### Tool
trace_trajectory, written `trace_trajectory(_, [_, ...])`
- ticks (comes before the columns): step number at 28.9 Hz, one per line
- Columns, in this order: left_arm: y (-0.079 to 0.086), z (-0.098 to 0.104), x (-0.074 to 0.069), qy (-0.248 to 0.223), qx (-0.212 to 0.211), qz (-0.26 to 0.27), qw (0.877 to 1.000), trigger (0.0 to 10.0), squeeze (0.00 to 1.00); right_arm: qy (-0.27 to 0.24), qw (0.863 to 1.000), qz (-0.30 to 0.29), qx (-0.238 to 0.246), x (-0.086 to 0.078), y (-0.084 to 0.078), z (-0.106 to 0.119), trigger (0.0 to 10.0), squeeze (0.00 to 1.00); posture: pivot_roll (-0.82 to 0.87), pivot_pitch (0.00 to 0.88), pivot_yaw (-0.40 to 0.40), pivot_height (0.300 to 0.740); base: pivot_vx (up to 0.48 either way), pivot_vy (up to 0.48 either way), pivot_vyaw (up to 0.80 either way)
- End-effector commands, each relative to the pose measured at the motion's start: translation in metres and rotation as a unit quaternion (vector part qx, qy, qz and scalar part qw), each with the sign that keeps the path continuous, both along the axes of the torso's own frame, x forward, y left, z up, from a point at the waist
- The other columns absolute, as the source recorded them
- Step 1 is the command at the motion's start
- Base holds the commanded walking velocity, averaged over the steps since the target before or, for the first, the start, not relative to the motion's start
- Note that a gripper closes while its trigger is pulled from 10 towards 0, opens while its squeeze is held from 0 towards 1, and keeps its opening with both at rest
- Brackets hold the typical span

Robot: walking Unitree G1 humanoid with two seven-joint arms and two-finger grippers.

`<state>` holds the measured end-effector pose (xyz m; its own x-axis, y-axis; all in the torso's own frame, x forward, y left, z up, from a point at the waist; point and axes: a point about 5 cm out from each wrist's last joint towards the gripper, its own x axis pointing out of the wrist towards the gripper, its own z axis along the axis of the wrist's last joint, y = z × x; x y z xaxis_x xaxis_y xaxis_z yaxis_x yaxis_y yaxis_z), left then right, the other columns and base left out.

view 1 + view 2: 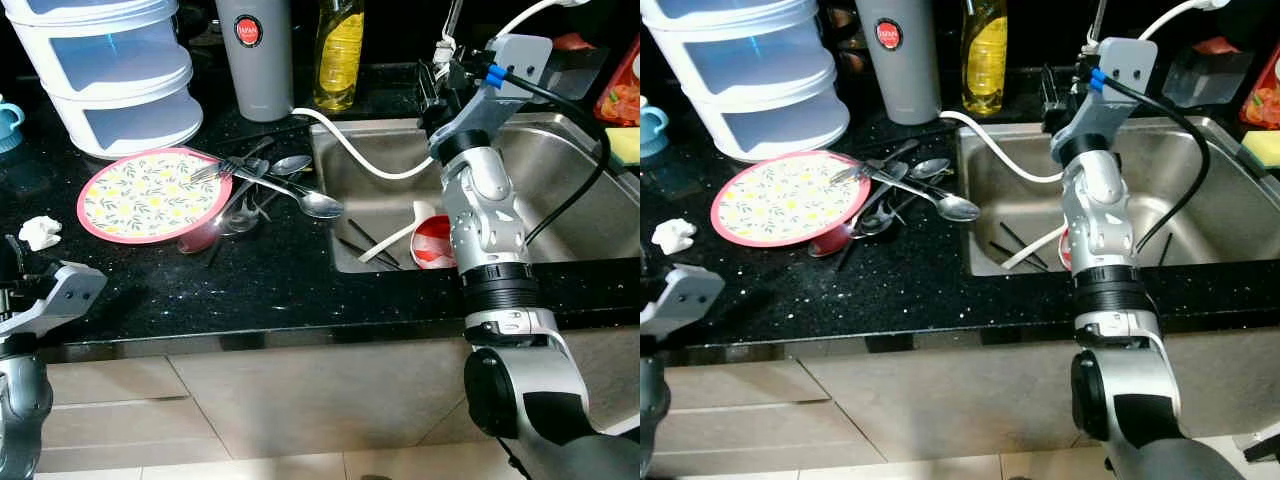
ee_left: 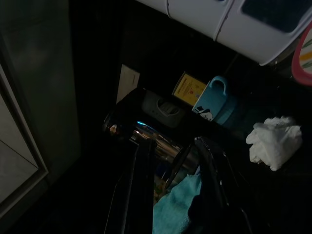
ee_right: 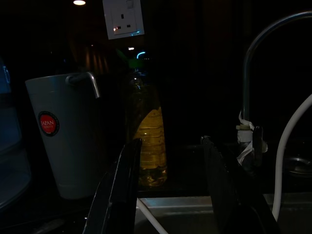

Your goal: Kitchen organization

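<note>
Status: organization looks barely begun, judged from the layout. The black countertop [image 1: 300, 290] carries a white stacked drawer unit [image 1: 110, 75] at the back left, with a grey pitcher [image 1: 255, 55] and a yellow soap bottle [image 1: 338, 50] along the back wall. The steel sink [image 1: 560, 160] holds a red-and-white bowl [image 1: 432, 243], a white utensil and dark chopsticks [image 1: 365, 238]; a white hose [image 1: 355, 155] drapes into it. The floral pink plate [image 1: 150, 195] sits on the counter left of the sink, with a jumble of spoons and forks [image 1: 275, 185] heaped on its sink-side edge and spilling toward the basin. A crumpled tissue [image 1: 40, 232] lies near the front left, a blue mug [image 1: 8, 120] at the far left. All of this appears unsorted. The right gripper [image 3: 168, 195] is raised over the sink's back left corner, fingers apart and holding nothing, aimed at the soap bottle and pitcher; the cutlery lies well to its left, the bowl below and nearer the robot. The left gripper [image 2: 170, 190] hangs low at the counter's front left corner, fingers apart, empty, with the tissue near.
</note>
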<state>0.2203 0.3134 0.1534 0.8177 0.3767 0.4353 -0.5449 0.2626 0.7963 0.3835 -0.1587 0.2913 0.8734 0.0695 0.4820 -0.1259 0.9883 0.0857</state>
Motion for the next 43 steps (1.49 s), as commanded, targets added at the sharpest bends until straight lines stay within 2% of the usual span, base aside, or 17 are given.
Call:
trace_trajectory(1, [0.011, -0.011, -0.006, 0.035, 0.0, 0.017, 0.999, 10.0, 0.0, -0.004, 1.0, 0.003, 0.0, -0.001, 0.001, 0.0, 10.0, 0.0, 0.06, 0.031, -0.017, 0.74, 0.0, 0.0, 0.0])
trace_trajectory(3, [0.012, -0.014, -0.005, 0.04, -0.014, 0.019, 0.999, 10.0, 0.0, -0.003, 1.0, 0.003, 0.001, 0.0, 0.001, 0.0, 10.0, 0.0, 0.06, 0.031, -0.017, 0.74, 0.0, 0.0, 0.0])
trace_trajectory(5, [0.011, -0.017, -0.005, 0.055, 0.003, 0.014, 0.998, 10.0, 0.0, -0.004, 1.0, 0.003, 0.001, 0.0, 0.001, 0.0, 10.0, 0.0, 0.05, 0.03, -0.016, 0.74, 0.0, 0.0, 0.0])
trace_trajectory(8, [0.01, -0.016, -0.006, 0.047, -0.003, 0.015, 0.999, 10.0, 0.0, -0.004, 1.0, 0.002, 0.001, -0.001, 0.001, 0.001, 10.0, 0.0, 0.05, 0.031, -0.017, 0.74, 0.0, 0.0, 0.0])
trace_trajectory(12, [0.008, -0.017, -0.006, 0.053, 0.011, 0.009, 0.998, 10.0, 0.0, -0.004, 1.0, 0.001, 0.0, -0.001, 0.001, 0.001, 10.0, 0.0, 0.05, 0.03, -0.018, 0.74, 0.0, 0.0, 0.0])
trace_trajectory(15, [0.004, -0.009, -0.004, 0.031, 0.004, 0.006, 0.999, 10.0, 0.0, -0.005, 1.0, 0.002, 0.0, 0.0, 0.0, 0.002, 10.0, 0.0, 0.05, 0.029, -0.02, 0.74, 0.0, 0.0, 0.0])
trace_trajectory(16, [-0.003, -0.007, -0.001, 0.026, 0.003, -0.006, 1.0, 10.0, 0.0, -0.005, 1.0, 0.002, 0.0, 0.0, 0.0, 0.002, 10.0, 0.0, 0.05, 0.029, -0.019, 0.74, 0.0, 0.0, 0.0])
trace_trajectory(18, [-0.004, -0.007, 0.0, 0.025, 0.002, -0.009, 1.0, 10.0, 0.0, -0.005, 1.0, 0.002, 0.0, 0.0, 0.001, 0.002, 10.0, 0.0, 0.06, 0.029, -0.02, 0.74, 0.0, 0.0, 0.0])
trace_trajectory(19, [-0.013, -0.007, 0.003, 0.023, 0.001, -0.023, 0.999, 10.0, 0.0, -0.005, 1.0, 0.003, 0.0, 0.0, 0.001, 0.002, 10.0, 0.0, 0.06, 0.029, -0.02, 0.74, 0.0, 0.0, 0.0])
trace_trajectory(20, [-0.013, -0.007, 0.003, 0.023, 0.001, -0.023, 0.999, 10.0, 0.0, -0.005, 1.0, 0.003, 0.0, 0.0, 0.001, 0.002, 10.0, 0.0, 0.06, 0.029, -0.02, 0.74, 0.0, 0.0, 0.0])
trace_trajectory(21, [-0.02, -0.005, 0.007, 0.018, -0.003, -0.033, 0.999, 10.0, 0.0, -0.006, 1.0, 0.004, 0.0, 0.0, 0.002, 0.002, 10.0, 0.0, 0.05, 0.025, -0.017, 0.74, 0.0, 0.0, 0.0])
trace_trajectory(23, [-0.023, -0.002, 0.011, 0.011, -0.006, -0.038, 0.999, 10.0, 0.0, -0.007, 1.0, 0.004, 0.0, 0.0, 0.002, 0.002, 10.0, 0.0, 0.05, 0.022, -0.015, 0.74, 0.0, 0.0, 0.0])
trace_trajectory(31, [-0.021, -0.003, 0.013, 0.013, -0.006, -0.039, 0.999, 10.0, 0.0, -0.009, 1.0, -0.001, -0.001, -0.001, -0.002, 0.002, 10.0, 0.0, 0.04, 0.012, -0.005, 0.74, 0.0, 0.0, 0.0])
trace_trajectory(39, [-0.009, -0.006, 0.005, 0.024, -0.003, -0.016, 1.0, 10.0, 0.0, -0.009, 1.0, -0.001, -0.001, -0.001, -0.002, 0.002, 10.0, 0.0, 0.05, 0.007, -0.008, 0.74, 0.0, 0.0, 0.0])
trace_trajectory(43, [-0.016, -0.004, 0.007, 0.02, 0.001, -0.029, 0.999, 10.0, 0.0, -0.009, 1.0, 0.002, 0.0, 0.0, 0.0, 0.003, 10.0, 0.0, 0.05, 0.006, -0.007, 0.74, 0.0, 0.0, 0.0])
